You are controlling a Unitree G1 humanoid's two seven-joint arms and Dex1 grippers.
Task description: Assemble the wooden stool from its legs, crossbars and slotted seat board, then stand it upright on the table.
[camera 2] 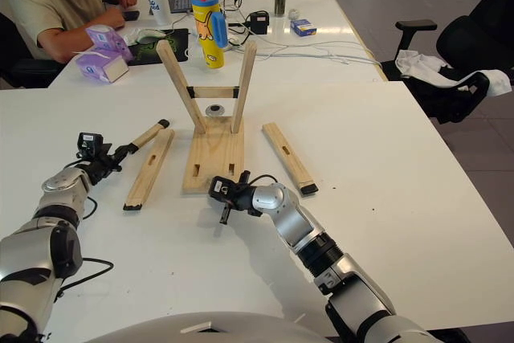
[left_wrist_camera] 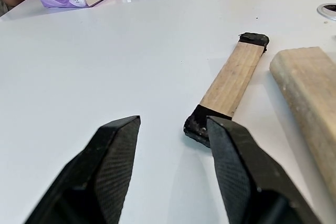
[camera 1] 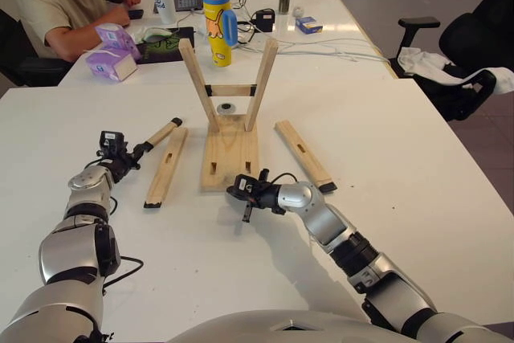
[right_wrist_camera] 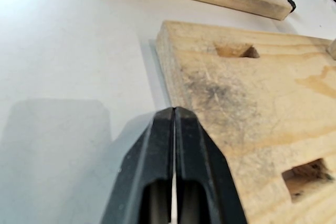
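**Left jaws apart at a loose crossbar, right jaws together at the seat board**

Left jaws stand apart, low over the worktop [camera 1: 418, 158] and holding nothing. The black-capped near end of a loose crossbar [left_wrist_camera: 231, 80] lies just ahead of them. One fingertip [left_wrist_camera: 231, 156] is right at that cap, though I cannot tell whether it touches. Alongside the crossbar, on the side toward the right jaws, a loose leg [camera 1: 166, 166] lies flat.

Right jaws are pressed together, empty, with their tip at the near edge of the seat board [camera 1: 229, 154]. Whether the tip touches the wood I cannot tell. The board lies flat between the two sets of jaws. Its two near slots [right_wrist_camera: 236, 51] sit open just past the right jaws. At the board's far end, well beyond both sets of jaws, two standing legs [camera 1: 197, 84] rise from the board. They lean apart at the top and are joined by a fitted crossbar [camera 1: 231, 90]. A second leg [camera 1: 303, 154] lies flat beyond the right jaws, on the side away from the left ones and apart from the board.
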